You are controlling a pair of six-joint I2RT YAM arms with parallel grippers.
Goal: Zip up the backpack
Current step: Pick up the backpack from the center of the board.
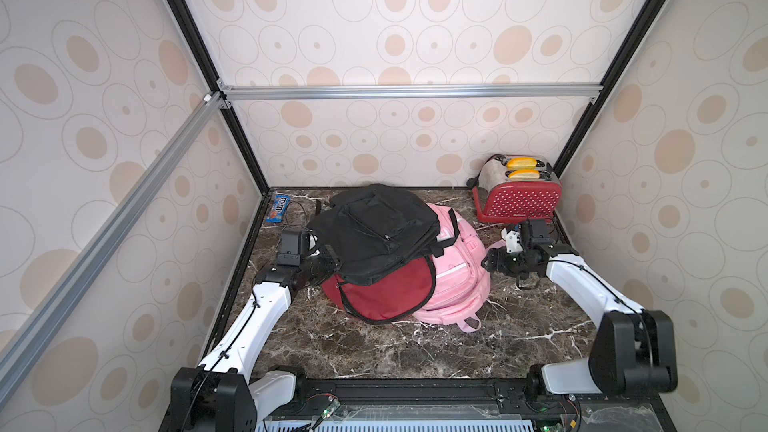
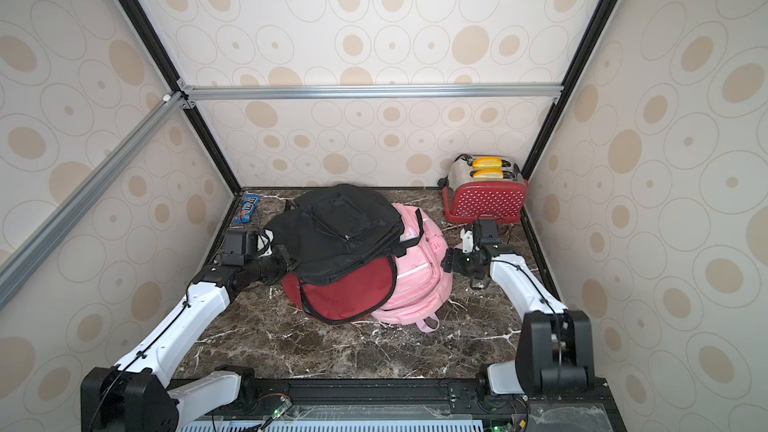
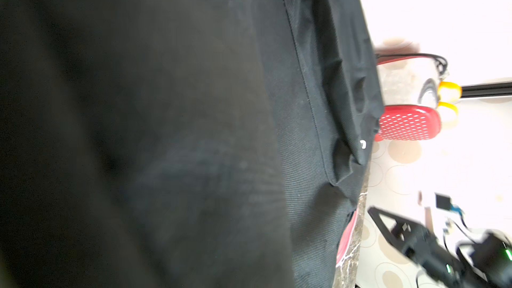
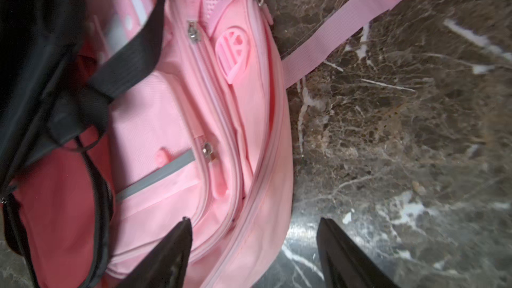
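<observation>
Three backpacks lie piled mid-table in both top views. A black backpack [image 1: 374, 230] lies on top of a red one [image 1: 386, 292] and partly over a pink one [image 1: 461, 280]. My left gripper [image 1: 332, 257] is pushed against the black backpack's left edge. Its wrist view shows mostly black fabric [image 3: 194, 106], with the jaws hidden. My right gripper [image 4: 255, 225] is open just right of the pink backpack [image 4: 171, 123], one finger over the pink fabric, the other over the marble, holding nothing. Metal zipper pulls [image 4: 207, 152] show on the pink backpack.
A red toaster [image 1: 519, 197] holding yellow slices stands at the back right, close behind my right arm. A blue candy packet [image 1: 277, 209] lies at the back left. A loose pink strap [image 4: 346, 23] trails over the marble table [image 1: 415, 351]. Patterned walls enclose three sides.
</observation>
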